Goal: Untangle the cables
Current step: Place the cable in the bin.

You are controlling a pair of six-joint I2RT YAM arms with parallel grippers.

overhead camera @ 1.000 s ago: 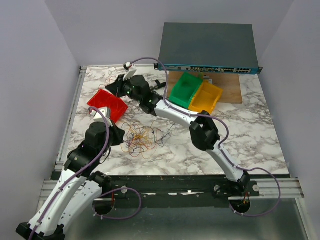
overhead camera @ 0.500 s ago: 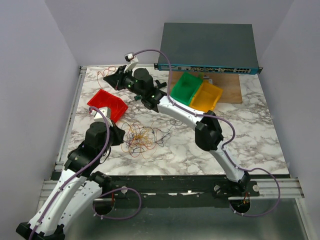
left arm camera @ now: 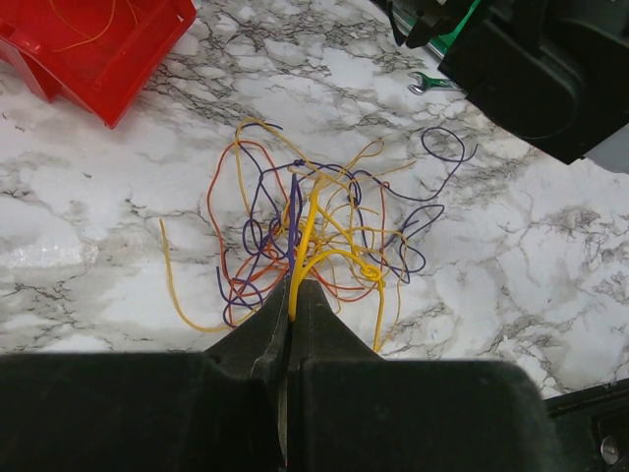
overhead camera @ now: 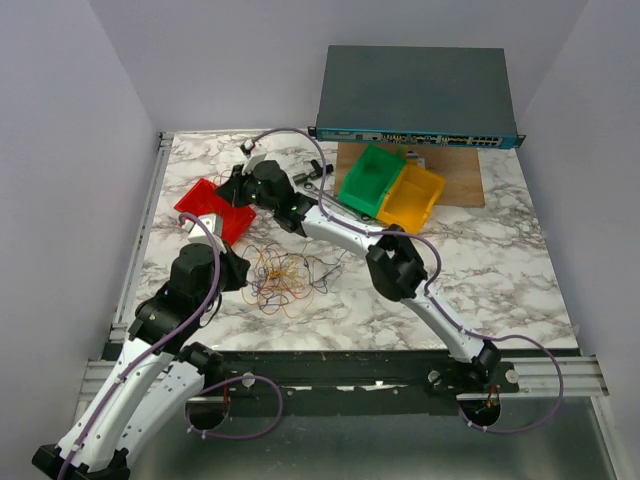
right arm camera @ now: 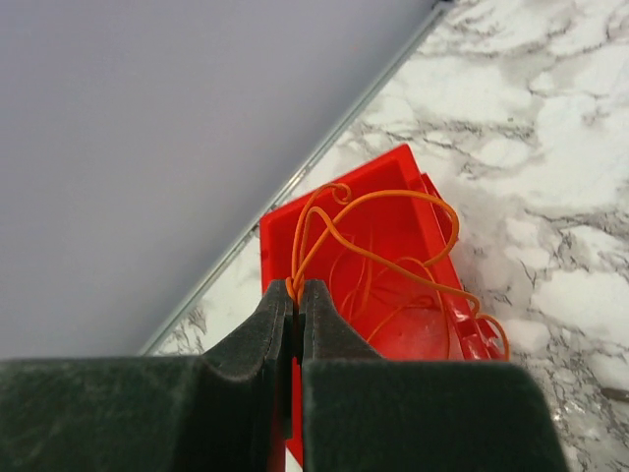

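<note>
1. The left fingers (left arm camera: 295, 307) are pressed together on yellow and purple strands at the left edge of the tangle of cables (left arm camera: 314, 231), which lies on the marble bench (left arm camera: 550, 256), on the near side of the red bin (left arm camera: 128, 59)
2. The right fingers (right arm camera: 295, 305) are clamped on an orange cable (right arm camera: 378, 200) over the red bin at the far left; its loops hang into the bin

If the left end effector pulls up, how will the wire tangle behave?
Probably floppy: the orange wire held by the right end effector curls in loose loops. The tangle would likely rise as one clump, since its strands cross repeatedly.
</note>
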